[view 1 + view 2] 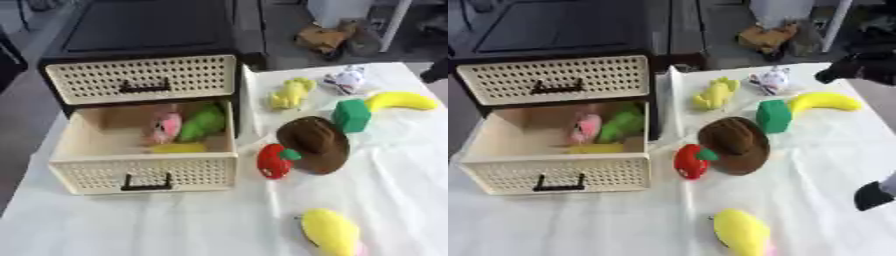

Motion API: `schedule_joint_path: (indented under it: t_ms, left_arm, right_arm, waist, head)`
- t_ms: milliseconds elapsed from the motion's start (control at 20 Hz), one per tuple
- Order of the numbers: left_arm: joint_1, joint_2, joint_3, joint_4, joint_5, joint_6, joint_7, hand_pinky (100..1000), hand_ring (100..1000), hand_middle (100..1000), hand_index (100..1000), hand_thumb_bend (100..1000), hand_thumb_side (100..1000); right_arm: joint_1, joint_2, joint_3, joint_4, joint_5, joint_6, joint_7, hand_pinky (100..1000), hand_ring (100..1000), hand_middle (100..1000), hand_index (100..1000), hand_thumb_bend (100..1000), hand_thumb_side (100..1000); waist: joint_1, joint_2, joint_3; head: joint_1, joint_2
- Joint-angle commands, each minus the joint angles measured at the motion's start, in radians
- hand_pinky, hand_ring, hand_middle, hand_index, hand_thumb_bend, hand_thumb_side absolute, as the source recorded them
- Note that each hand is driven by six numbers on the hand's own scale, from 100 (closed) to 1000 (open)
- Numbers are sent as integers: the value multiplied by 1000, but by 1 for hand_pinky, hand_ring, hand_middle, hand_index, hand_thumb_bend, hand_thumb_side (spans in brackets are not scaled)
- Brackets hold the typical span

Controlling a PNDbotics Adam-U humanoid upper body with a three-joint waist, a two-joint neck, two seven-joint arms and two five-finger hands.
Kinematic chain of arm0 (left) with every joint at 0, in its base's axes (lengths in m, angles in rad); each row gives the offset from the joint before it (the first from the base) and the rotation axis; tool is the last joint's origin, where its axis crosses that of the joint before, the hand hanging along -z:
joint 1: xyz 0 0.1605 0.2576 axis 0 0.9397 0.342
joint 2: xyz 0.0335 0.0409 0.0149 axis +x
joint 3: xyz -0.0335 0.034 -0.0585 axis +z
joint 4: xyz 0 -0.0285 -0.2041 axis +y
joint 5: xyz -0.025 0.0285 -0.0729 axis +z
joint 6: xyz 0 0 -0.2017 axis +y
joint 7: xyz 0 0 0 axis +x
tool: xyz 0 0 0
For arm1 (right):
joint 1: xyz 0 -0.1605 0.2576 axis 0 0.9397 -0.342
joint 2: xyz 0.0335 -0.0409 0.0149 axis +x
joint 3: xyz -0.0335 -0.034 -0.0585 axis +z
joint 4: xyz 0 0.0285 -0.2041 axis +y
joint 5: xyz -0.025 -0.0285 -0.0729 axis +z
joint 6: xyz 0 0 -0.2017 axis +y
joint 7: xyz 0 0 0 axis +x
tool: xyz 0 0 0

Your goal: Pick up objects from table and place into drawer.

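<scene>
The black cabinet has its cream lower drawer (pixel 144 172) pulled open, with a pink toy (pixel 164 127), a green toy (pixel 203 123) and a flat yellow piece (pixel 178 148) inside. To its right on the white cloth lie a red fruit toy (pixel 275 161), a brown hat-shaped toy (pixel 317 144), a green block (pixel 352 115), a banana (pixel 401 101), a yellow plush (pixel 290 93), a small white toy (pixel 346 80) and a yellow plush (pixel 331 232) at the front. A dark blurred part of my right hand (pixel 857 69) shows at the right edge above the banana, holding nothing that I can see. The left hand is out of view.
The upper drawer (pixel 142 79) is closed. A second dark piece (pixel 874 196) pokes in at the lower right edge in the right eye view. Beyond the table's far edge there is floor with a brown bundle (pixel 322 37). Bare cloth lies in front of the drawer.
</scene>
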Motion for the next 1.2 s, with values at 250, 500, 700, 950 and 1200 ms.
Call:
schedule_joint_path:
  t_ms: [250, 500, 700, 950, 1200]
  left_arm:
    - [-11, 42, 3, -15, 7, -1, -1, 149, 258, 329, 837, 100, 900]
    - [-12, 44, 1, -15, 7, -1, 0, 149, 257, 328, 824, 100, 902]
    - [-15, 46, -2, -15, 10, 2, -1, 149, 257, 327, 820, 100, 902]
    - [-34, 52, -12, -15, 25, 3, -7, 149, 257, 322, 792, 100, 899]
    - [-42, 52, -15, -15, 38, 10, -14, 148, 257, 319, 784, 100, 896]
  right_arm:
    - [-35, -71, 51, -13, 14, 77, 94, 793, 881, 784, 950, 1000, 727]
    - [-48, -82, 86, -13, 15, 139, 116, 793, 879, 771, 940, 986, 748]
    - [-61, -84, 104, -13, 18, 162, 127, 793, 880, 772, 940, 983, 751]
    - [-120, -72, 177, 24, 6, 220, 184, 790, 876, 764, 941, 987, 746]
    - [-203, -29, 227, 61, -10, 283, 249, 790, 874, 758, 938, 1000, 727]
  waist:
    - [-3, -18, 8]
    - [-5, -20, 13]
    - [-7, -21, 14]
    - [-13, -28, 27]
    - [-17, -31, 34]
  head:
    - [-12, -8]
    - [-18, -4]
    - [-23, -3]
    - [-40, 1]
    - [-46, -3]
